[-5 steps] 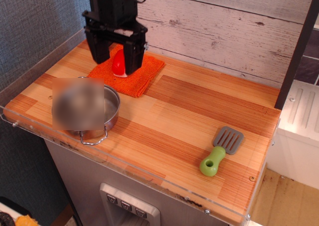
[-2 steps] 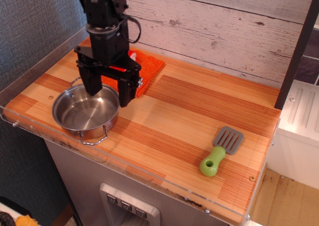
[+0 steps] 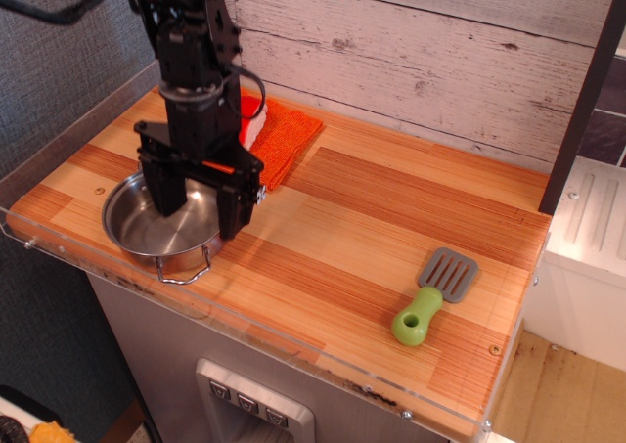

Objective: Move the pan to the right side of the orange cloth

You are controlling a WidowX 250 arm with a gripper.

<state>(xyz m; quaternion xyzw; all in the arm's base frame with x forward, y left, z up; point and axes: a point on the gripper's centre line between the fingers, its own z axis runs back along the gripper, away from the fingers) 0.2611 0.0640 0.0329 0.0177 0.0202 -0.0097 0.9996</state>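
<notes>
Your gripper (image 3: pixel 200 200) hangs spread wide over the pan (image 3: pixel 161 227), its two black fingers pointing down: one finger (image 3: pixel 168 191) sits inside the bowl near the back, the other (image 3: pixel 235 211) comes down at the pan's right rim, so the rim lies between them. You cannot tell from this view whether either finger actually touches the steel, and nothing is held. The pan is a shallow, shiny stainless-steel pot sitting at the front left corner of the wooden counter (image 3: pixel 391 218), close to the clear plastic edge guard, with one wire loop handle (image 3: pixel 186 272) sticking out toward the front. The orange cloth (image 3: pixel 286 140) lies behind and to the right of the pan, near the whitewashed plank wall, and the arm hides much of its left part. A red-and-white toy piece (image 3: pixel 252 115) rests on the cloth, partly behind the arm. The pan is thus still on the cloth's front-left side, not on its right. Well apart from all this, toward the front right of the counter, you have a toy spatula (image 3: pixel 435 294) with a grey slotted blade and a green handle, lying flat.
</notes>
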